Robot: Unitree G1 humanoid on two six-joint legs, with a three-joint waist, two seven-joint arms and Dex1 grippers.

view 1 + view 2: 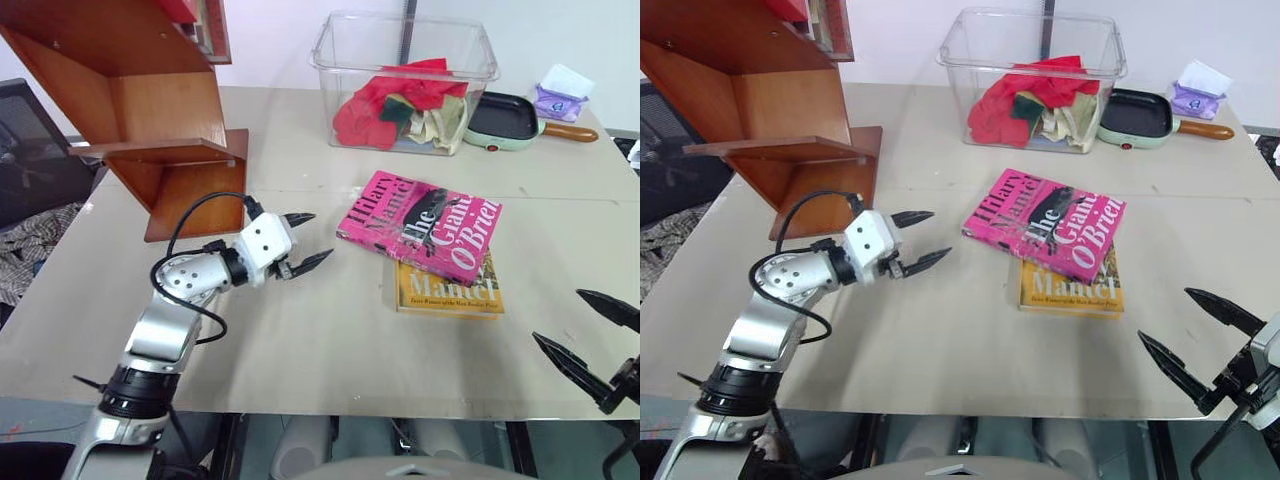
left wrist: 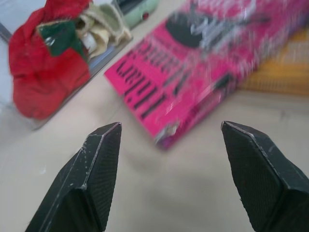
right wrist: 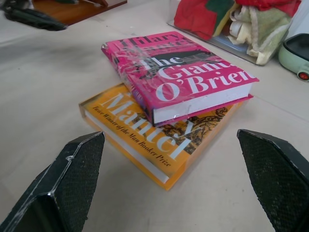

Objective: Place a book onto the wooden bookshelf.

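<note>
two books are lying stacked mid-table, the bright pink paperback book point(image 1: 420, 226) sitting askew on the orange-yellow paperback point(image 1: 450, 288). i am aiming my left gripper point(image 1: 304, 241), jaws part open and empty, at its near-left corner; my right gripper point(image 1: 590, 342) is waiting wide open. pinching only the cover risks it splaying, or dragging the lower book along, well short of the reddish-brown wooden bookshelf point(image 1: 140, 110) at far left.

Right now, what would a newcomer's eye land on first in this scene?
The bright pink book at the table's centre, lying askew on an orange-yellow book. The open left end effector points at it from the left. Behind that stands the wooden bookshelf, with a clear bin of red cloth beyond.
</note>
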